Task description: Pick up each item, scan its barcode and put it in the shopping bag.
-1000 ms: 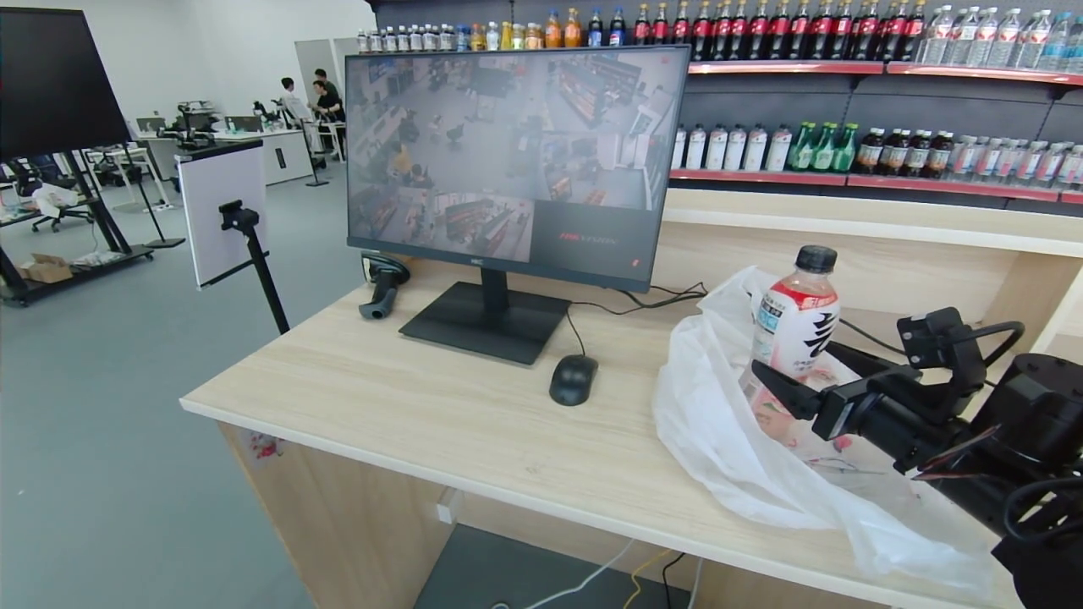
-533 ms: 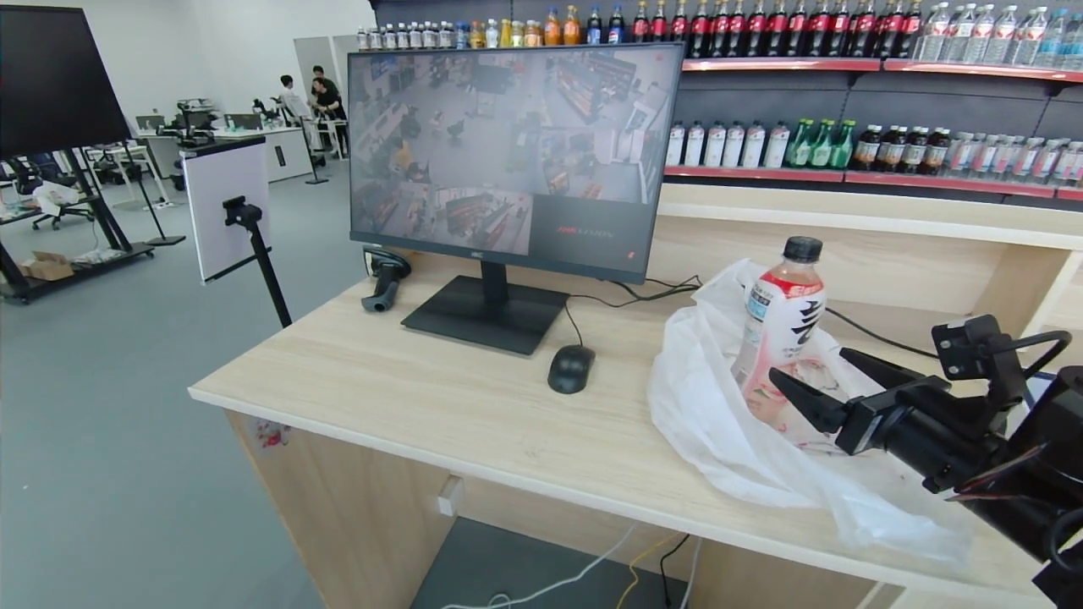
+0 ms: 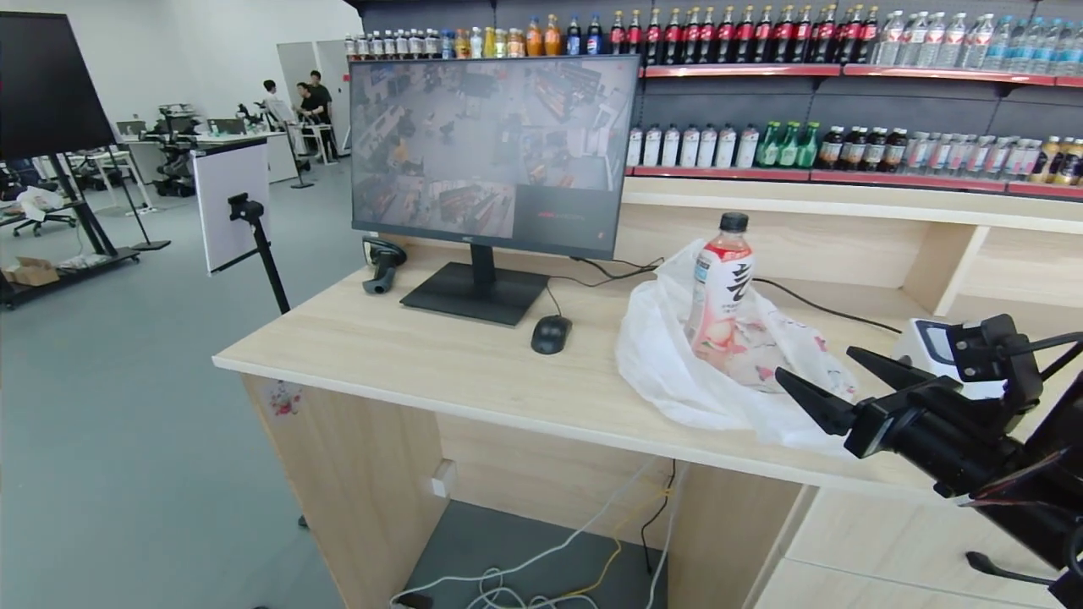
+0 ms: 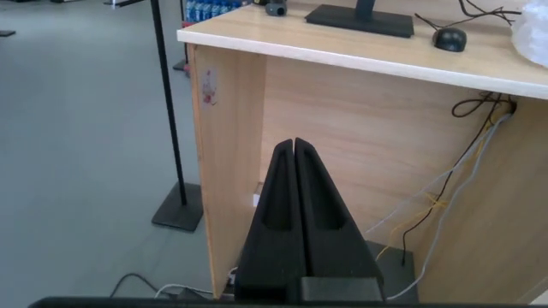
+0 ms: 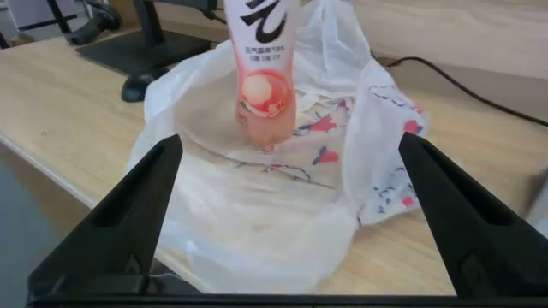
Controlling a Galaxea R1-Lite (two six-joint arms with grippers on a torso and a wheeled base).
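Pink bottle (image 3: 719, 292) with black cap (image 3: 733, 222) stands upright in white bag (image 3: 668, 372).

The whole head view has pulled back and swung, so the camera moved, not the things. Against that, the right tool (image 3: 814, 362) has drawn away from the bottle (image 3: 721, 288). A second ago its open fingers flanked the bottle's lower body inside the bag (image 3: 660, 364). Half a second ago the tips were just short of its base. Now they sit outside the bag, at its near edge by the front of the tabletop (image 3: 423, 347).
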